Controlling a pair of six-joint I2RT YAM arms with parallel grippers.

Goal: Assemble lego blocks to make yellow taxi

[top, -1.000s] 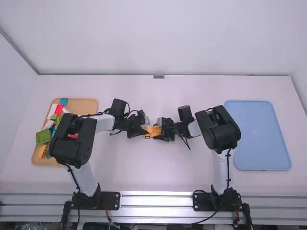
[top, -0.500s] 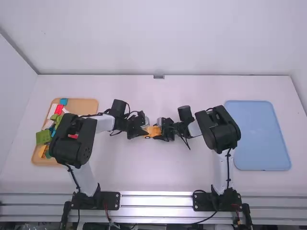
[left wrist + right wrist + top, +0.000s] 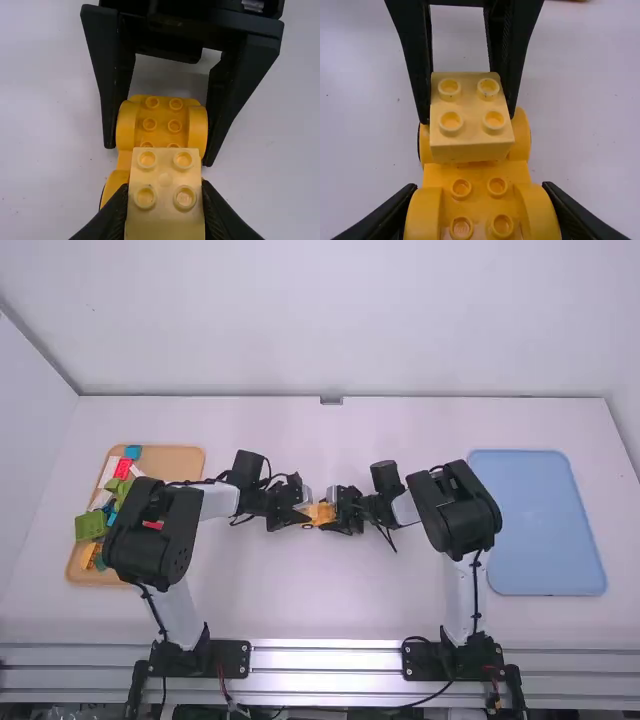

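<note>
Fingers (image 3: 112, 215) on the left gripper (image 3: 303, 516) are parted just about the width of the pale yellow block (image 3: 165, 195), pressed on its two sides, so yeah, it's got hold of that one. Four studs face up on it. The right gripper (image 3: 335, 515) has its fingers (image 3: 395, 205) spread wider, one against each outer side of the rounded fenders (image 3: 423, 215) on the orange-yellow car base (image 3: 480, 175). So that's a grip on the base itself, with studs running up the middle between those fenders.

Right between the two sets of fingers, the pale block overlaps the base at the end toward the left gripper, with another pair of rounded fender bits sticking out either side of it. Honestly can't tell if it's clicked on or just resting there. Both grippers face each other over the middle of the tabletop (image 3: 320, 600).

Further out, well off to the left of the fingers, there's a tan tray (image 3: 180, 460) with the left arm (image 3: 160, 530) reaching over part of it. It's got a green block (image 3: 90, 527), a red one, a blue one and some white ones in it. Well off to the right of the fingers, past the right arm (image 3: 458, 510), there's a light blue tray (image 3: 540, 525).
</note>
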